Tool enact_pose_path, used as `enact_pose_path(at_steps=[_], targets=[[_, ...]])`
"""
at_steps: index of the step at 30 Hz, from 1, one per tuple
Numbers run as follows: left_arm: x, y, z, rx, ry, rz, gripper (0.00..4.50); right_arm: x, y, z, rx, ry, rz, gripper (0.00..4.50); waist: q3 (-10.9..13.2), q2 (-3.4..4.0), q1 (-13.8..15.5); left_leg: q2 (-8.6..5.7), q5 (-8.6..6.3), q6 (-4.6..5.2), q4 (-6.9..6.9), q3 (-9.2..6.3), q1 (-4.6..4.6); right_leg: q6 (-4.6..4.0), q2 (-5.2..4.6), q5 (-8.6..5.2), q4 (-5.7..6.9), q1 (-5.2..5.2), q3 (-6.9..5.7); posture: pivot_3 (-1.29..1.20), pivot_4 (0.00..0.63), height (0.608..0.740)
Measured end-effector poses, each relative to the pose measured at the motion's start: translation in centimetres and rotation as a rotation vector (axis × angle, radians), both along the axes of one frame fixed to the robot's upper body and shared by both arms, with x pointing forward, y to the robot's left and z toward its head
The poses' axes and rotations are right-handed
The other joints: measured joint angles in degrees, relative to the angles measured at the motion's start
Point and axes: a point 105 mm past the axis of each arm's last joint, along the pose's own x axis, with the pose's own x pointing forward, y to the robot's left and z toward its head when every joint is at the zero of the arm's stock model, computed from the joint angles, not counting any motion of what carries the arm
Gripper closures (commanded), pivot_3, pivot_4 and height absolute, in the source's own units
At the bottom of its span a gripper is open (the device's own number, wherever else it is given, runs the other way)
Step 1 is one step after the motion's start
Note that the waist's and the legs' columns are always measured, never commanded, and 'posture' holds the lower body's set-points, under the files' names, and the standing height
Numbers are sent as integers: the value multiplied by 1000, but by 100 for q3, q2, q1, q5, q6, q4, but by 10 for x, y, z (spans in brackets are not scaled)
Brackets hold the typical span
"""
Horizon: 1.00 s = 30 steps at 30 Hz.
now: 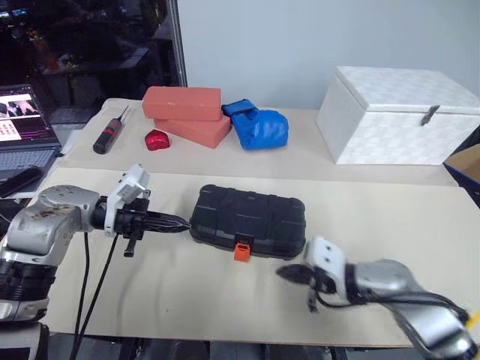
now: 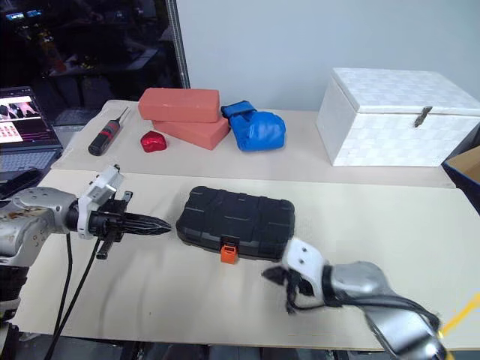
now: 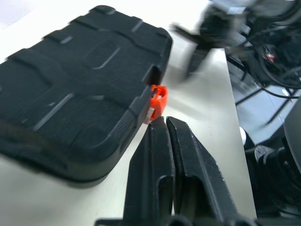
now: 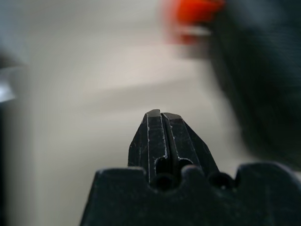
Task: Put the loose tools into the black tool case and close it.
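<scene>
Left gripper (image 1: pixel 180 223) – fingers pressed together, empty – sits left of the closed black case (image 1: pixel 247 220). Right gripper (image 1: pixel 289 274), also pressed together, sits lower right of its orange latch (image 1: pixel 241 250).

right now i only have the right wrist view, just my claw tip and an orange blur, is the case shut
Observer: Yes. In the head views the black tool case lies flat with its lid down and its orange latch facing the robot.
Operator: where's the other claw
Observer: The left claw is shut and empty, pointing at the case's left end from just beside it.
Operator: any tools still loose near the case
Observer: None beside it on the front table. A black screwdriver with a red band lies on the far table, left of the red bricks.
Operator: and my claw
Observer: The right claw is shut and empty, just right of the latch.
</scene>
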Motion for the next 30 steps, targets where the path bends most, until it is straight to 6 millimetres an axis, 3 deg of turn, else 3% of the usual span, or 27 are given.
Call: enact_pose_path(at_steps=[4,7,9,12,15,18,21,24,30], targets=[[-1,-4,1,0,-16,-7,4460,36,-11,2,-63,-73,-138,4500,1,1,-6,-2,0,1,-2,-3,-7,18,1,-3,2,0,0,0,150,736],[5,-8,1,-18,-34,16,4460,72,-8,7,-41,-124,-234,4500,2,0,-51,-2,1,2,1,-3,-3,15,2,5,0,2,1,0,150,736],[15,-19,6,-49,-87,40,4460,109,-10,17,-52,-201,-307,4500,12,2,-77,-6,29,12,0,-3,-8,19,2,31,-2,-2,4,0,150,736],[27,-28,6,-39,-123,71,4460,131,-7,38,-30,-289,-305,4500,15,2,-71,-3,37,14,-10,-7,1,49,7,50,0,7,3,0,150,736],[40,-41,9,-28,-164,73,4460,124,-8,34,-36,-259,-250,4500,15,3,7,-6,37,15,-18,-14,-15,61,7,44,-3,4,-3,0,150,736],[61,-52,8,15,-202,100,4460,90,-23,13,-61,-121,-203,4500,16,5,115,-16,32,16,-18,-19,-42,58,2,38,-8,-3,0,0,150,736],[80,-54,-6,64,-197,148,4460,67,-21,15,-10,-44,-199,4500,16,5,84,-18,27,19,-17,-18,-48,51,2,43,-12,-8,3,0,150,736],[88,-58,-26,138,-196,144,4460,61,-12,20,37,-28,-220,4500,16,6,31,-14,29,18,-17,-21,-40,71,8,29,-4,-8,3,0,150,736],[97,-63,-30,214,-250,119,4460,68,2,17,76,-11,-279,4500,15,7,21,-14,37,13,-15,-23,-6,33,7,26,-2,18,3,0,150,736]])
